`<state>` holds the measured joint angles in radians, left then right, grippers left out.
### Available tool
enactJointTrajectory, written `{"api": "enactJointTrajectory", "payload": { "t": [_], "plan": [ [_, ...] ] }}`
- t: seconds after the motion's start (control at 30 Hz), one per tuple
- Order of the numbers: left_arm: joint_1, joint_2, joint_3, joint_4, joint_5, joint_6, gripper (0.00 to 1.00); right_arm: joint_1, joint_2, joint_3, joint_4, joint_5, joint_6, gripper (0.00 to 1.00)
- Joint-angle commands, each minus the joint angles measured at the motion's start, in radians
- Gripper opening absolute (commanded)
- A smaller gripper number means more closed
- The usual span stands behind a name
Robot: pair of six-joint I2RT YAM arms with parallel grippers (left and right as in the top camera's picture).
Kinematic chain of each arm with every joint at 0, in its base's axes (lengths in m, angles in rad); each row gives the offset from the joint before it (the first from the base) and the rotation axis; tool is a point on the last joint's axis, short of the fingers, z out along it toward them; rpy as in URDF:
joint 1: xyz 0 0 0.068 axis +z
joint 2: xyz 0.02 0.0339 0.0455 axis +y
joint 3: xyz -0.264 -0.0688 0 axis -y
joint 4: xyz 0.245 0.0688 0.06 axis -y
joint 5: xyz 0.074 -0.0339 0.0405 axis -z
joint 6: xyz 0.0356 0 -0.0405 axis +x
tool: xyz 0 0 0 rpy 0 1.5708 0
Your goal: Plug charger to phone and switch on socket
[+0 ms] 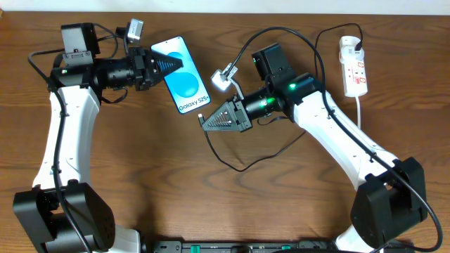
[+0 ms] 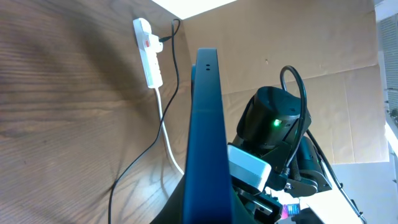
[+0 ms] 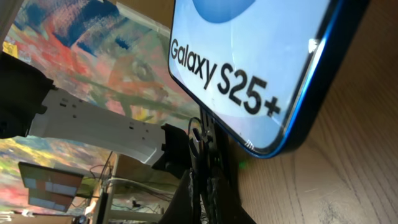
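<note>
The phone (image 1: 184, 79) has a light-blue screen reading "Galaxy S25+" and is held slanted in the air above the table's upper middle. My left gripper (image 1: 167, 67) is shut on its top end. In the left wrist view the phone (image 2: 208, 118) stands edge-on between the fingers (image 2: 208, 214). My right gripper (image 1: 209, 121) is shut on the charger (image 1: 239, 165), a thin black cable, with its plug tip (image 1: 202, 115) just below the phone's bottom edge. The right wrist view shows the fingers (image 3: 208, 186) pinching the plug (image 3: 203, 134) close under the phone (image 3: 249, 50). The socket (image 1: 354, 67) lies at the far right.
The black cable loops over the table between the right arm and the front edge. The socket's white cord (image 1: 359, 109) runs down beside the right arm; the socket (image 2: 148, 53) and this cord (image 2: 165, 127) also show in the left wrist view. The table's back edge is near.
</note>
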<state>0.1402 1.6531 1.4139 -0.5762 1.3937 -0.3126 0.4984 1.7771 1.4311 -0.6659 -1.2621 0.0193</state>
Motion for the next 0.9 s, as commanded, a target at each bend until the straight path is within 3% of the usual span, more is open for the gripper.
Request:
{"api": "enactJointTrajectory", "payload": {
  "t": [0.0,0.87],
  "plan": [
    [0.000,-0.009,0.012,-0.004,0.054,0.017,0.07,0.000,0.009,0.007,0.005,-0.032,0.011,0.01],
    [-0.002,-0.009,0.012,-0.014,0.055,0.017,0.07,0.027,0.009,0.007,0.065,0.000,0.066,0.01]
  ]
}}
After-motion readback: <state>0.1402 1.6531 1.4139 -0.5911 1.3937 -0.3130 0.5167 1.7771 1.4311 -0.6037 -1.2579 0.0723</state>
